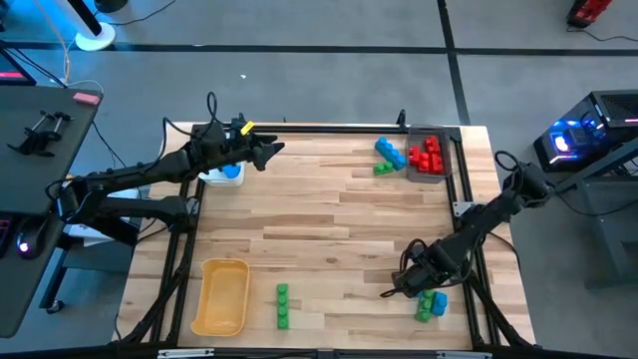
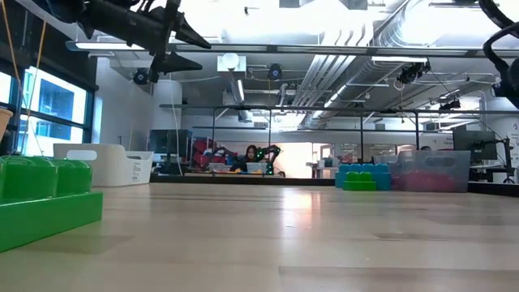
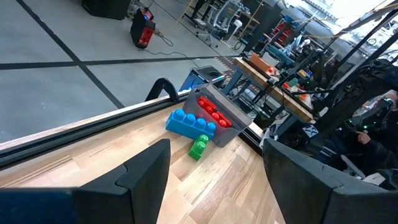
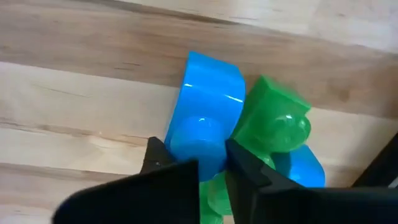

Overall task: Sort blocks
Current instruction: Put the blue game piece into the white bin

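Observation:
My right gripper (image 1: 417,286) is low at the table's near right corner, shut on a blue block (image 4: 208,118) that has a green block (image 4: 277,124) against it. My left gripper (image 1: 271,152) hangs open and high (image 2: 188,42) over the far left of the table, beside the white tray (image 1: 224,176). Another blue block (image 1: 389,152) and a small green one (image 1: 383,169) lie by the grey tray (image 1: 446,158), which holds red blocks (image 1: 428,157). The left wrist view shows these too: the blue block (image 3: 189,123), the green one (image 3: 199,147) and the red blocks (image 3: 214,112). Another green block lies near the yellow tray (image 1: 221,296). My right gripper pinches the blue block's studded end (image 4: 200,138) between its two fingers, one finger (image 4: 166,163) on the outer side and the other (image 4: 245,163) wedged between the blue block and the green one. The fingers come from above, slanting. Whether the block still rests on the table I cannot tell.
The table's black frame rail (image 1: 329,128) runs along the far edge. In the low view a green block (image 2: 40,199) looms at the near left, and the white tray (image 2: 105,166) and grey tray (image 2: 438,170) stand far off. Bare wood (image 1: 329,229) spans the middle.

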{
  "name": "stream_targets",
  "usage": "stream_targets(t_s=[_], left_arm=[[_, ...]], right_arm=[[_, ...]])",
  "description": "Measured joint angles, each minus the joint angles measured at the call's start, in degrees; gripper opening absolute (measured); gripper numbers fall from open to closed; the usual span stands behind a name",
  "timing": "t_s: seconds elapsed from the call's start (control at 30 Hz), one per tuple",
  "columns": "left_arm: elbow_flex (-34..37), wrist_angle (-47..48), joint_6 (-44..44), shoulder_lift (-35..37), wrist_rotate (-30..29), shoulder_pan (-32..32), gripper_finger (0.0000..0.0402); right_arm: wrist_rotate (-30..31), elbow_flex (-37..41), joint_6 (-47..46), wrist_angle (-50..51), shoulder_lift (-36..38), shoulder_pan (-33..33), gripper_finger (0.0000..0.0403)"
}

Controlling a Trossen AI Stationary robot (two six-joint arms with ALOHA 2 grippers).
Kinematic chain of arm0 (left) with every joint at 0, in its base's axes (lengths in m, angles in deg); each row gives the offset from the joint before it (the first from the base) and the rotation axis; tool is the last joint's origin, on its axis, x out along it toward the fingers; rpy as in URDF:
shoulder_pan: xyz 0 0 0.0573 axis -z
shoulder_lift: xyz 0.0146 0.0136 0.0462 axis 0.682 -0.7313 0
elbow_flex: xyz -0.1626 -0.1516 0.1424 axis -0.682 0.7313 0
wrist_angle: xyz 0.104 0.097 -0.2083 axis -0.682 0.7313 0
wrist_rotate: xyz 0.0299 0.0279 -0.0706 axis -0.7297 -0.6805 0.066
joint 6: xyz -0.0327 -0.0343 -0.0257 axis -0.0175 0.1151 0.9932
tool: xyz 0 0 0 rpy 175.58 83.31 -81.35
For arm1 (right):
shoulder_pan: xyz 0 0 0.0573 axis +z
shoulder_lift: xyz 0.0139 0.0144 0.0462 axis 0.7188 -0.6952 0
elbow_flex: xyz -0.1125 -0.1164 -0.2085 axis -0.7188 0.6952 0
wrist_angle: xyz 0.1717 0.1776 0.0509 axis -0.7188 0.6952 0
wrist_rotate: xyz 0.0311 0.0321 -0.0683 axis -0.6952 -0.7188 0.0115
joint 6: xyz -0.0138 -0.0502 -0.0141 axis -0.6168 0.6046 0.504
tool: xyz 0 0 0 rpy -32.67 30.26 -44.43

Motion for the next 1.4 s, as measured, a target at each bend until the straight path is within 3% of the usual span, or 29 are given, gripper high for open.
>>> stream_targets(t_s=[0.17, 0.3, 0.43, 0.57, 0.7, 0.87, 1.1, 1.23, 1.4], left_arm=[[0.0, -1.6, 0.0, 0.0, 0.0, 0.0, 0.0243], [0.0, -7.7, -1.1, 0.1, 2.1, 0.0, 0.0243], [-3.4, -4.4, -9.1, -0.2, 4.0, 1.6, 0.0243], [-7.7, 1.1, -17.7, -2.9, 6.0, 4.8, 0.0243], [-10.6, -1.6, -14.1, -7.0, 18.1, 6.5, 0.0243], [-13.6, -3.0, -7.0, -10.6, 28.3, 7.7, 0.0243], [-14.5, -7.1, -2.8, -10.9, 29.0, 7.7, 0.0243], [-14.5, -7.2, -0.4, -11.2, 29.1, 7.7, 0.0243], [-14.5, -15.1, 3.0, -13.5, 29.4, 10.4, 0.0243]], right_arm=[[1.7, -2.7, 4.3, 1.8, -0.1, -0.9, 0.0023], [8.3, -8.1, 11.5, 6.4, 0.2, -2.9, 0.0005], [22.2, -14.5, 26.8, 7.4, 1.1, -8.3, 0.0008], [31.2, -21.5, 50.8, 2.7, 1.6, -16.4, 0.0003], [31.5, -27.4, 72.5, -4.1, 1.6, -25.2, 0.0002], [30.3, -33.7, 87.9, -6.9, 1.6, -32.1, 0.0001], [26.7, -39.0, 99.3, -13.3, 1.6, -35.0, 0.0001], [26.2, -39.6, 102.4, -17.1, 1.6, -35.4, 0.0000], [25.3, -39.6, 104.1, -17.9, 1.6, -36.6, 0.0000]])
